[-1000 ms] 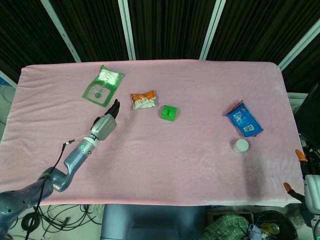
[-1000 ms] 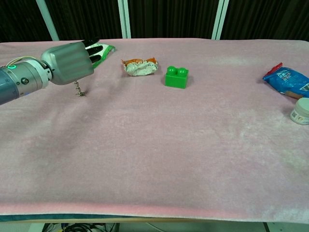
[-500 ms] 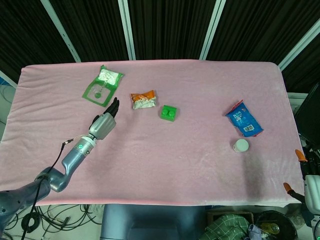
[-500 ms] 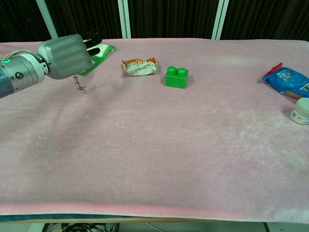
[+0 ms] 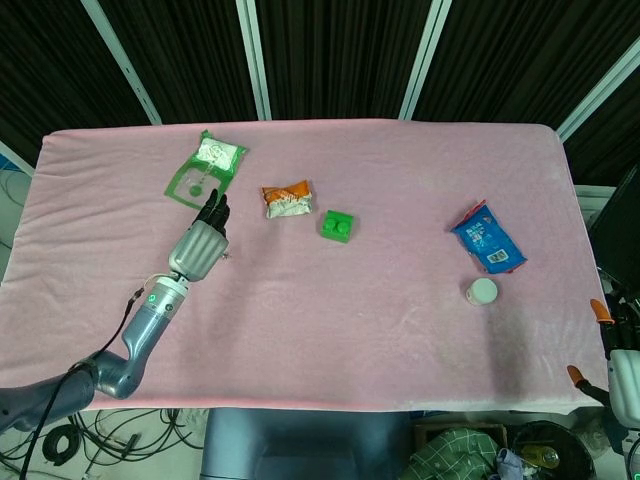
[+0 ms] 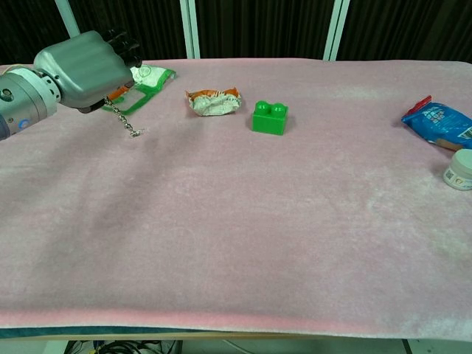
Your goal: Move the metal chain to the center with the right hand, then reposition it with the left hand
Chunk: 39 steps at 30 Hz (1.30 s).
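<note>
My left hand (image 6: pixel 81 68) is raised over the left side of the pink table and holds the thin metal chain (image 6: pixel 122 120). The chain trails down and to the right from under the hand, its end ring about at the cloth. From the head view the left hand (image 5: pixel 200 242) is just below the green packet, fingers pointing away from me, and only a speck of the chain (image 5: pixel 226 256) shows beside it. The right hand appears only at the right edge of the head view.
A green packet (image 5: pixel 207 170) lies just beyond the hand. An orange snack wrapper (image 5: pixel 287 199) and a green brick (image 5: pixel 338 225) sit near the middle back. A blue packet (image 5: pixel 487 238) and a white jar (image 5: pixel 481 291) are at the right.
The left hand has risen and shifted left and away from me, pulling the chain up and stretching it out; the chain's end has slid slightly right.
</note>
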Each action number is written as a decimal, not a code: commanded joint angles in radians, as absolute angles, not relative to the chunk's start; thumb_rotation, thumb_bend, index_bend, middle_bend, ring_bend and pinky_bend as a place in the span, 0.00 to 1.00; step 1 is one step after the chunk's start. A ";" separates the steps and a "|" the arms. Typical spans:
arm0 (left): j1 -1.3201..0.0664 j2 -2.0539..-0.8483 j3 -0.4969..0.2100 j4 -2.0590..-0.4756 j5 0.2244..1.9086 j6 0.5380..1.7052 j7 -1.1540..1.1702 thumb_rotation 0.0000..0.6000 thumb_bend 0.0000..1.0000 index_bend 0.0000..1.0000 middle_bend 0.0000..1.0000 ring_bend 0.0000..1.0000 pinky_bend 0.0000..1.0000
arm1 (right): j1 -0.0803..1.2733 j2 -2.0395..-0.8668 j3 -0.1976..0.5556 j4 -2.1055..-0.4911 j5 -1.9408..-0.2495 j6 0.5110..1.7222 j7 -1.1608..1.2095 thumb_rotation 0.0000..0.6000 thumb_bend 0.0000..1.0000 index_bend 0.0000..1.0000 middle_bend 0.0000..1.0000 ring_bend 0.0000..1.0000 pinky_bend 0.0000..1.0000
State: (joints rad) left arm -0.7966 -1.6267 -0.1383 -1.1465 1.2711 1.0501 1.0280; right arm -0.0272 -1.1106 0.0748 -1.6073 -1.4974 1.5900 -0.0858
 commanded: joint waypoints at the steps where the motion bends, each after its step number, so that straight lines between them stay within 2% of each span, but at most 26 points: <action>1: -0.748 -1.608 -0.191 -1.267 1.178 1.084 0.956 1.00 0.40 0.59 0.16 0.00 0.00 | -0.027 -1.112 0.074 -1.609 -1.498 1.589 -0.091 1.00 0.10 0.00 0.00 0.00 0.18; 8: -0.700 -1.622 -0.220 -1.374 1.142 1.183 0.891 1.00 0.40 0.59 0.16 0.00 0.00 | -0.028 -1.112 0.076 -1.609 -1.495 1.591 -0.091 1.00 0.10 0.00 0.00 0.00 0.18; 14: -0.678 -1.692 -0.233 -1.372 1.157 1.258 0.804 1.00 0.40 0.59 0.16 0.00 0.00 | -0.027 -1.111 0.074 -1.610 -1.496 1.589 -0.092 1.00 0.10 0.00 0.00 0.00 0.18; 34: -0.803 -1.971 -0.291 -1.121 1.119 1.164 0.713 1.00 0.40 0.59 0.16 0.00 0.00 | -0.026 -1.113 0.075 -1.605 -1.494 1.585 -0.098 1.00 0.10 0.00 0.00 0.00 0.18; 39: -0.823 -2.016 -0.291 -1.063 1.109 1.140 0.712 1.00 0.39 0.53 0.14 0.00 0.00 | -0.028 -1.111 0.077 -1.606 -1.492 1.590 -0.090 1.00 0.10 0.00 0.00 0.00 0.18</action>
